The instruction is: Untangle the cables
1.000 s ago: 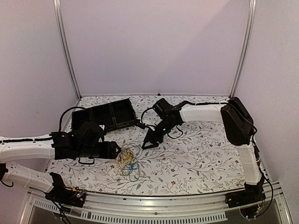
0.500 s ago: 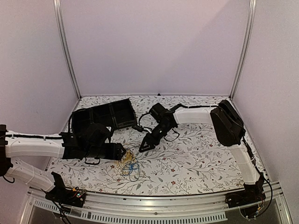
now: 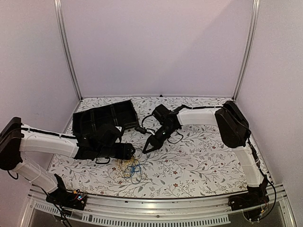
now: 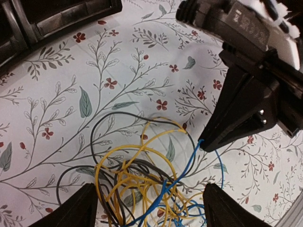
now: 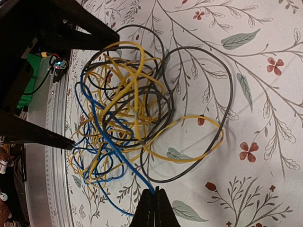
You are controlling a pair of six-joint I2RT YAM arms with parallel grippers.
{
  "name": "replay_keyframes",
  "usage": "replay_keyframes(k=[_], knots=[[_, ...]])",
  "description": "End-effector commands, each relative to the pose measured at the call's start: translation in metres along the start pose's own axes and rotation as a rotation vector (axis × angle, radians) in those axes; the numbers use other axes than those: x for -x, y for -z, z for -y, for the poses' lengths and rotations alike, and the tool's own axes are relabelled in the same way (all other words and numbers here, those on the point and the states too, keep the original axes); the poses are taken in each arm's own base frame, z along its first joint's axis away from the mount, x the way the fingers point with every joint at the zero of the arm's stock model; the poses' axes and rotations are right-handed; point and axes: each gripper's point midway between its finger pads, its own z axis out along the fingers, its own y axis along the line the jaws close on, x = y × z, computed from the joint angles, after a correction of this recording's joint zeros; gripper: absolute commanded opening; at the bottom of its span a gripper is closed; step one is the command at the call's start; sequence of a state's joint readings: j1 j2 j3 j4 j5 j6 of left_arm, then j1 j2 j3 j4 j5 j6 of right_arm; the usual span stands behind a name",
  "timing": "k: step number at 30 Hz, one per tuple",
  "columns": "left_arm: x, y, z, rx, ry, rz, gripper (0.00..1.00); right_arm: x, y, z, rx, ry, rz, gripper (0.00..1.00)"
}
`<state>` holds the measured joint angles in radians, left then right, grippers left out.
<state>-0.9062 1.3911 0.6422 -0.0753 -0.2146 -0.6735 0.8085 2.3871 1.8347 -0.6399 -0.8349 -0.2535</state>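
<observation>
Right claw (image 5: 152, 208) is pinched shut on the blue cable (image 5: 137, 177) in the tangle of cables (image 3: 130, 166) lying near-left on the surface (image 3: 199, 161). With the left claw (image 4: 149, 201) gaping above, holding nothing, a pull may drag everything or cinch knots.

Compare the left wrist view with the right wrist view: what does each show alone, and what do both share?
Left wrist only: the black tray. Right wrist only: a green board off the edge of the floral cloth. Both: the tangled cables on that cloth, the open left gripper by them, and the right gripper shut on the blue cable.
</observation>
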Motion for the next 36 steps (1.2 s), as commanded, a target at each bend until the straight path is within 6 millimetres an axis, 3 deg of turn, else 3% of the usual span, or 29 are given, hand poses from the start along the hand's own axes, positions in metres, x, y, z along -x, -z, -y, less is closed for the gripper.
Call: replay_keyframes(k=[1, 9, 16, 18, 21, 24, 26, 28, 32, 36], knots=[[0.039, -0.01, 0.018, -0.042, -0.023, 0.131, 0.79, 0.03, 0.039, -0.045, 0.03, 0.086, 0.085, 0.0], [0.044, -0.051, 0.028, -0.041, -0.034, 0.139, 0.78, 0.057, 0.083, -0.115, 0.197, 0.184, 0.192, 0.0], [0.02, -0.094, 0.003, 0.061, 0.04, 0.04, 0.75, 0.08, 0.126, -0.167, 0.261, 0.324, 0.26, 0.0], [0.016, -0.096, -0.003, 0.065, 0.057, 0.026, 0.74, 0.092, 0.15, -0.182, 0.232, 0.398, 0.299, 0.0], [0.013, -0.096, -0.01, 0.066, 0.083, 0.014, 0.73, 0.115, 0.2, -0.207, 0.181, 0.509, 0.389, 0.0], [0.008, -0.098, -0.017, 0.059, 0.109, -0.013, 0.71, 0.147, 0.273, -0.247, 0.061, 0.676, 0.507, 0.0], [0.004, -0.101, -0.02, 0.058, 0.12, -0.03, 0.7, 0.158, 0.314, -0.256, -0.014, 0.737, 0.581, 0.0], [0.001, -0.101, -0.024, 0.063, 0.131, -0.042, 0.7, 0.16, 0.346, -0.278, -0.1, 0.799, 0.637, 0.0], [-0.003, -0.103, -0.029, 0.07, 0.145, -0.058, 0.7, 0.148, 0.39, -0.304, -0.199, 0.872, 0.699, 0.0], [-0.002, -0.103, -0.029, 0.064, 0.153, -0.059, 0.69, 0.138, 0.422, -0.305, -0.272, 0.867, 0.734, 0.0]])
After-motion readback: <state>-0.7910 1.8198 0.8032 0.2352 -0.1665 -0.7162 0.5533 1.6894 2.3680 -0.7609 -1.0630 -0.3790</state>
